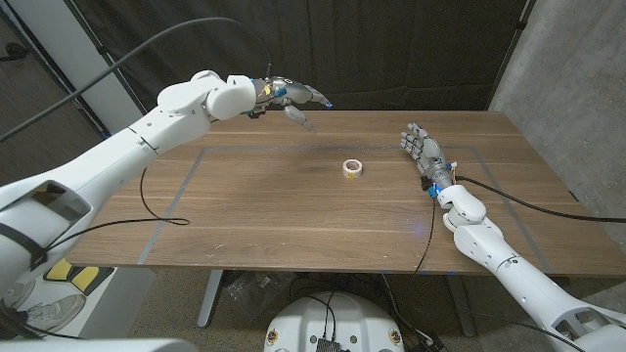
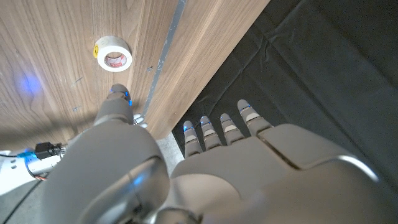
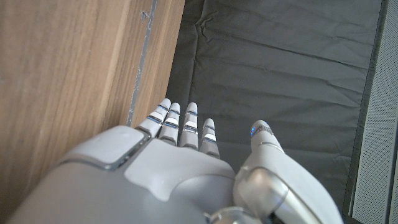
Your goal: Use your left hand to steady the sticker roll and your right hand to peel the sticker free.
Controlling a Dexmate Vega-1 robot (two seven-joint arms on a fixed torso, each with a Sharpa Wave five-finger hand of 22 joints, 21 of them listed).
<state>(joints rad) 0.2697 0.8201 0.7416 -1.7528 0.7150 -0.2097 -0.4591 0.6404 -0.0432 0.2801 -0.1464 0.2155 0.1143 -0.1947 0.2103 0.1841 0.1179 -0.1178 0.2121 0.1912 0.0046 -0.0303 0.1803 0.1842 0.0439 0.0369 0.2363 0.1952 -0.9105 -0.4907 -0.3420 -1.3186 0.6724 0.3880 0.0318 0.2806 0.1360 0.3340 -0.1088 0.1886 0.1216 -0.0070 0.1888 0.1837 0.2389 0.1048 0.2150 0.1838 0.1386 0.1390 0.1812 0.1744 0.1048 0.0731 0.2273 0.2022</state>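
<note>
A small white sticker roll [image 1: 352,168] lies on the wooden table [image 1: 264,210], a little right of the middle; in the left wrist view the sticker roll [image 2: 112,53] shows its red inner ring. My left hand [image 1: 290,96] hovers above the table's far edge, well left of and beyond the roll, fingers apart and holding nothing. My right hand [image 1: 422,150] stands at the right of the roll, about two hand widths away, fingers straight and apart, empty. From the wrist views, the left hand [image 2: 205,168] and right hand [image 3: 168,174] both show extended fingers.
Grey tape lines [image 1: 186,181] mark a rectangle on the table. A black cable [image 1: 156,210] loops over the left side, and another cable [image 1: 528,200] runs off the right edge. A dark curtain [image 1: 391,49] hangs behind the table.
</note>
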